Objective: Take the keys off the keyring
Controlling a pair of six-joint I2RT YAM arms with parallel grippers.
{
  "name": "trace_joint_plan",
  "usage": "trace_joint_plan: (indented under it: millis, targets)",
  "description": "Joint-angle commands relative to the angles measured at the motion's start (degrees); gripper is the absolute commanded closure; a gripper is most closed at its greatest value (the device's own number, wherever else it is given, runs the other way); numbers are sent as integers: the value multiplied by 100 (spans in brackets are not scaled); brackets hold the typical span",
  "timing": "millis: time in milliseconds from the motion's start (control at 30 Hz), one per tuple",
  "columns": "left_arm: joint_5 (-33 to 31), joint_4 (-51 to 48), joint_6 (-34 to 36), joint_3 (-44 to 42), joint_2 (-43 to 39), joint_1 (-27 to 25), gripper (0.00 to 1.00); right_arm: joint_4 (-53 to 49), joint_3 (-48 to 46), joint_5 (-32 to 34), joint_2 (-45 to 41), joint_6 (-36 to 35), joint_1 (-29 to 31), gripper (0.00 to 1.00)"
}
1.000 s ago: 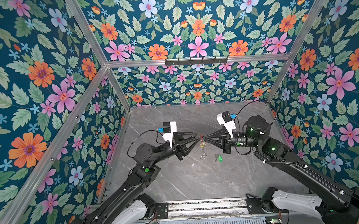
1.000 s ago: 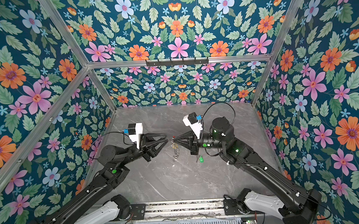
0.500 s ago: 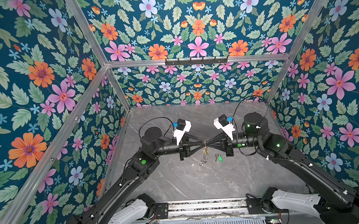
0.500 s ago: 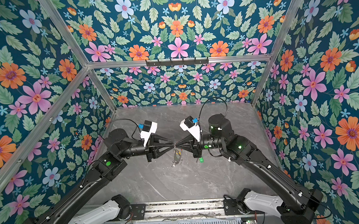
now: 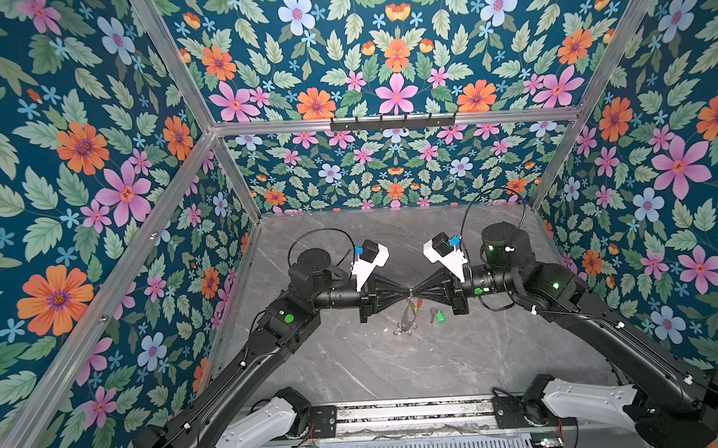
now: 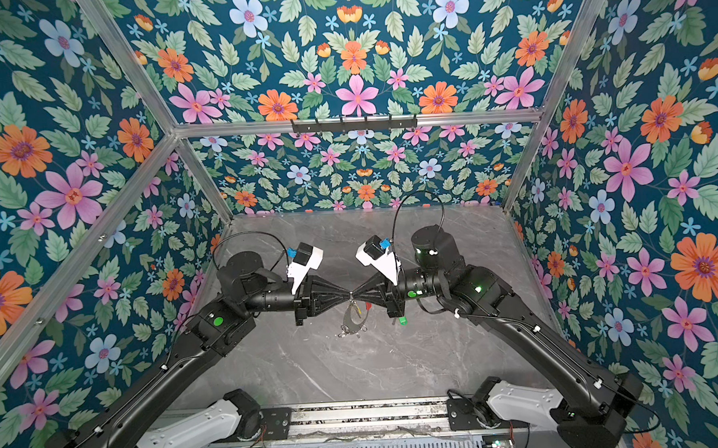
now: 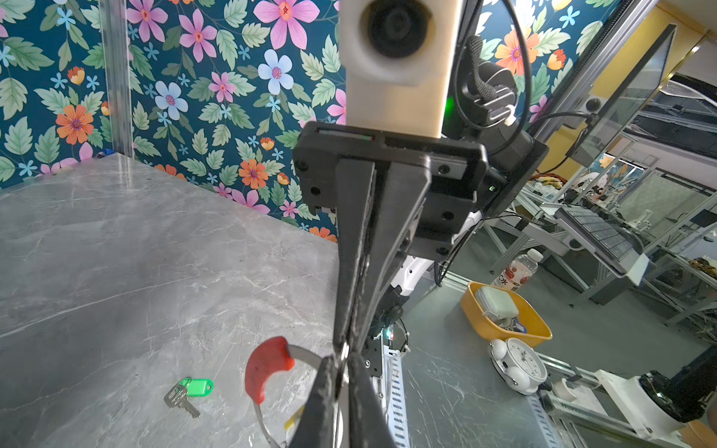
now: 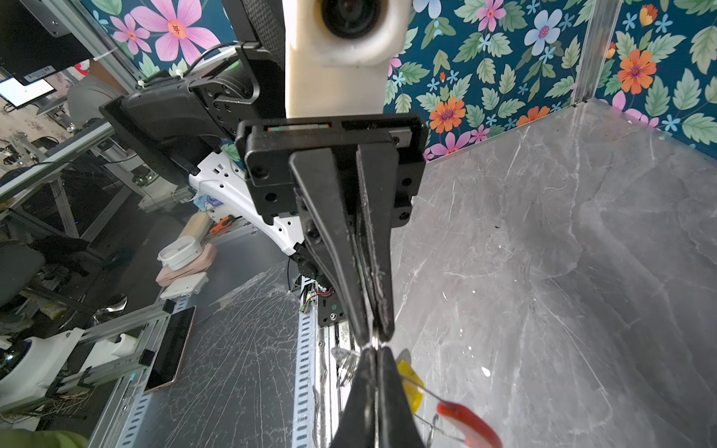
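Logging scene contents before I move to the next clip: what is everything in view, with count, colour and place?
grey wire keyring with red sleeve: one, grey and red, hanging from both grippers above the table.
yellow-headed metal key: one, yellow, hanging at the keyring below the jaws.
green-headed metal key: one, green, loose on the table.
grey marble table: one, grey, cell floor.
black hook rail: one, black, back frame bar.
left gripper: one, black, jaws shut on the keyring.
right gripper: one, black, jaws shut on the keyring.

Keyring (image 7: pixel 267 364) hangs raised with yellow key (image 8: pixel 409 382); green key (image 7: pixel 192 389) lies apart, flat.
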Motion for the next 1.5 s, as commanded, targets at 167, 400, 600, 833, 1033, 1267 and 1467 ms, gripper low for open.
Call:
trace_joint_plan:
  millis: [167,400,600,833,1033,1267,1467]
  targets:
    - [270,88,97,74,66,-2,100,-66,126,64,66,-121,-3,100]
    - [153,730,-149,-200,-58,-2,100,124,128,141,110,36,3,100]
    - [-397,2036,-705,-814,-304,-11,100,1065,-320,372,-146,615,4,67]
    - [-1303,4031,-1218,-1756,-715,-20,100,3148,-1416,1098,-834,1619,-1,60]
    - [-1870,5365,-1474,-2301,-874,-15,100,3727,-1666,1067,-801,2036,5,60]
    - [-2095,5692,-1587,-2341,-701,-20,100,3681,-1782,852,-734,1928,0,55]
    - [-2067,5786,-1628,-2344,-646,-20,100,3434,-1639,739,-553,1809,74,67]
